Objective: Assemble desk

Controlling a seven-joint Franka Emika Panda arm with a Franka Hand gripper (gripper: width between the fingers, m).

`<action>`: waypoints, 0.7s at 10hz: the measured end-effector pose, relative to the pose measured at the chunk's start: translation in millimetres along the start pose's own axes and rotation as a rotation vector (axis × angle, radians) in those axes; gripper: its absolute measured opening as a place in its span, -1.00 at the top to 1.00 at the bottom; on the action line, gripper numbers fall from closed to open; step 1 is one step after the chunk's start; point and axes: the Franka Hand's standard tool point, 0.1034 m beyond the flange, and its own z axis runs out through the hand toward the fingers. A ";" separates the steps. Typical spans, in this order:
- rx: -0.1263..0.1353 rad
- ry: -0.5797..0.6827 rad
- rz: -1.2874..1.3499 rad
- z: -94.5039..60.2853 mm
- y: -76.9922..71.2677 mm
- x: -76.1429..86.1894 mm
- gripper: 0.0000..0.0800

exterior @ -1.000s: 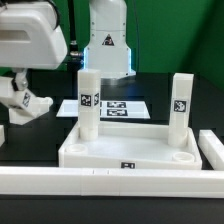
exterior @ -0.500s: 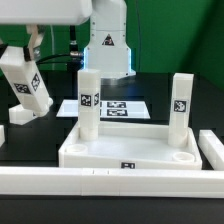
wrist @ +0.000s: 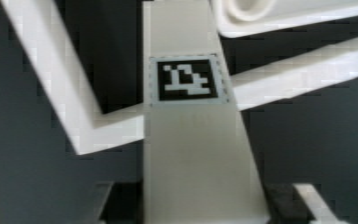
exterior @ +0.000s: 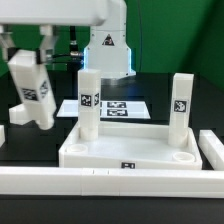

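The desk slab (exterior: 120, 158) lies with its raised rim up, two white legs (exterior: 88, 100) (exterior: 180, 105) standing upright in its far corners. A third tagged leg (exterior: 33, 90) hangs tilted in the air off the slab's near corner on the exterior view's left. My gripper (exterior: 25, 55) is shut on its upper end. In the wrist view the leg (wrist: 197, 130) runs straight out from between my fingers (wrist: 309, 200), with the slab's rim (wrist: 60, 80) and a round corner socket (wrist: 256, 10) beyond it.
A long white border rail (exterior: 100, 182) runs along the front, with another piece (exterior: 212, 150) at the exterior view's right. The marker board (exterior: 118, 107) lies flat behind the slab. The arm's base (exterior: 108, 45) stands at the back.
The gripper has carried the leg toward the slab, to the exterior view's right, and turned it closer to upright. The grip has not changed.
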 end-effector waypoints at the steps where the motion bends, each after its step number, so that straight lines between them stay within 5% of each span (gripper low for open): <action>1: 0.007 0.006 0.015 -5.8 -21.6 0.6 0.27; 3: 0.012 0.042 0.038 -5.8 -46.4 1.1 0.27; 7: 0.023 0.224 0.024 -3.5 -53.9 11.0 0.27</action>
